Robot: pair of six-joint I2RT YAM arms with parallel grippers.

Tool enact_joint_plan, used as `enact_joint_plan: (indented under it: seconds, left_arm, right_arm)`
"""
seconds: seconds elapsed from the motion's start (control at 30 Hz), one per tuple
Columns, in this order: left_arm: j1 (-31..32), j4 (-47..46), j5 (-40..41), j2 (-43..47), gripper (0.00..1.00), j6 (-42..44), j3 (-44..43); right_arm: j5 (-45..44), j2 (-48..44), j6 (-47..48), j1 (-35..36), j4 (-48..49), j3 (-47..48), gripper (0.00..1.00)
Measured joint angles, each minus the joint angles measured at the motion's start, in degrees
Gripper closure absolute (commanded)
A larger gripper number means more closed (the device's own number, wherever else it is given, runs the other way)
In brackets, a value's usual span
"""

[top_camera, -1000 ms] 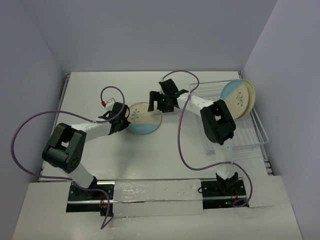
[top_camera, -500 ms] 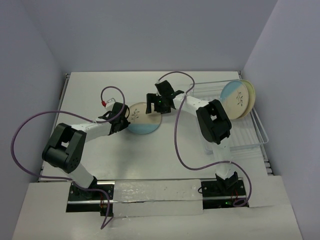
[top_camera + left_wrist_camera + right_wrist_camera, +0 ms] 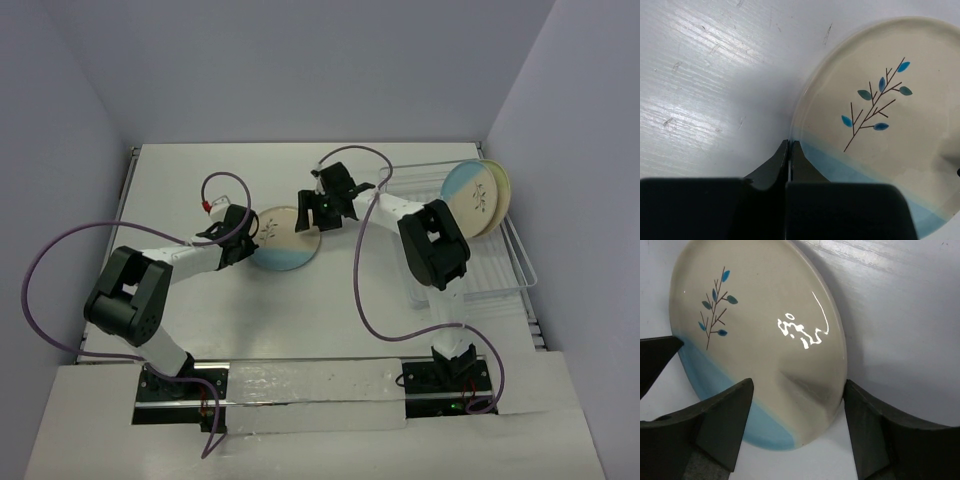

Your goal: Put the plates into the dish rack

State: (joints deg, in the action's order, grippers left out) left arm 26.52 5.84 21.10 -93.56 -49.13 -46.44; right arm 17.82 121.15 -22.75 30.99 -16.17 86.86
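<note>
Third plate, the light-blue-and-cream plate (image 3: 287, 240), lies on the tabletop (image 3: 330, 320) mid-left, sprig face up. It is not in the dish rack (image 3: 480, 278) yet. The other two plates (image 3: 478, 198) already stand on edge, leaning together at the rack's far end.

Key relation: the plate sits between the two hands.
- The left hand (image 3: 245, 232) is at its left rim. The wrist view shows the fingers pressed together with nothing between them, tips touching the rim edge. It looks like a brace or nudge, not a grip.
- The right hand (image 3: 318, 208) is at the opposite, far-right rim, and its jaws are spread and straddle that edge.
- In the right wrist view one finger (image 3: 725, 415) is over the blue band and the other finger (image 3: 865, 430) is just outside the rim. No clamp shows.
- The plate looks a bit tipped in that view, but I cannot tell if the rim is off the tabletop.

The plate is round, so it has no long axis to line up, and only the rim section between the jaws matters. The rack lies well to the right of the plate, on the right arm's side, with its long side running near-to-far. The right arm is the one to carry.

Judged step: closing on the rim for pickup. The next move needs a firm pinch, then a lift and a turn to vertical. The free tines are nearer than the standing pair.

Risk: the glossy rim could slip out if the pinch is shallow.
</note>
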Motion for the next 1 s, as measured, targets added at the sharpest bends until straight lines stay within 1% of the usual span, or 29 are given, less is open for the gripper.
enact_joint_plan:
  seconds: [0.07, 0.17, 0.27, 0.43, 0.57, 0.7, 0.8, 0.87, 0.97, 1.0]
  left_arm:
    - [-0.1, 0.2, 0.5, 0.0, 1.00, 0.2, 0.0]
    - [-0.2, 0.2, 0.6, 0.0, 1.00, 0.3, 0.0]
    - [-0.3, 0.3, 0.6, 0.0, 1.00, 0.3, 0.1]
    - [-0.3, 0.4, 1.2, -0.2, 1.00, 0.3, 0.1]
    - [0.4, -2.9, -2.1, -1.4, 1.00, 0.0, 0.1]
    - [1.1, -4.3, -4.5, -1.9, 1.00, -0.1, 0.1]
    - [1.1, -4.4, -4.8, -1.9, 1.00, 0.0, 0.1]
    - [1.1, -4.4, -4.8, -1.9, 1.00, 0.0, 0.1]
    - [1.1, -4.4, -4.8, -1.9, 1.00, 0.0, 0.1]
    - [1.1, -4.4, -4.8, -1.9, 1.00, -0.1, 0.2]
  right_arm:
    - [0.4, -0.4, -0.5, -0.4, 0.4, -0.4, 0.44]
    - [0.7, -2.3, -1.3, -0.8, 1.8, -1.5, 0.49]
    - [2.0, -5.7, -2.5, -1.0, 4.2, -2.7, 0.50]
    - [10.2, -10.8, -5.4, -0.2, 11.1, -3.2, 0.51]
    - [16.0, -11.6, -7.4, 2.0, 15.5, -3.2, 0.51]
    - [19.2, -11.2, -8.6, 4.3, 16.2, -3.4, 0.53]
    - [19.0, -11.1, -8.9, 4.9, 17.0, -3.6, 0.58]
    - [17.0, -11.2, -8.9, 4.7, 17.1, -3.7, 0.59]
    - [11.7, -11.7, -8.9, 4.6, 16.1, -3.8, 0.73]
    - [9.4, -11.9, -8.7, 4.6, 15.5, -4.0, 0.75]
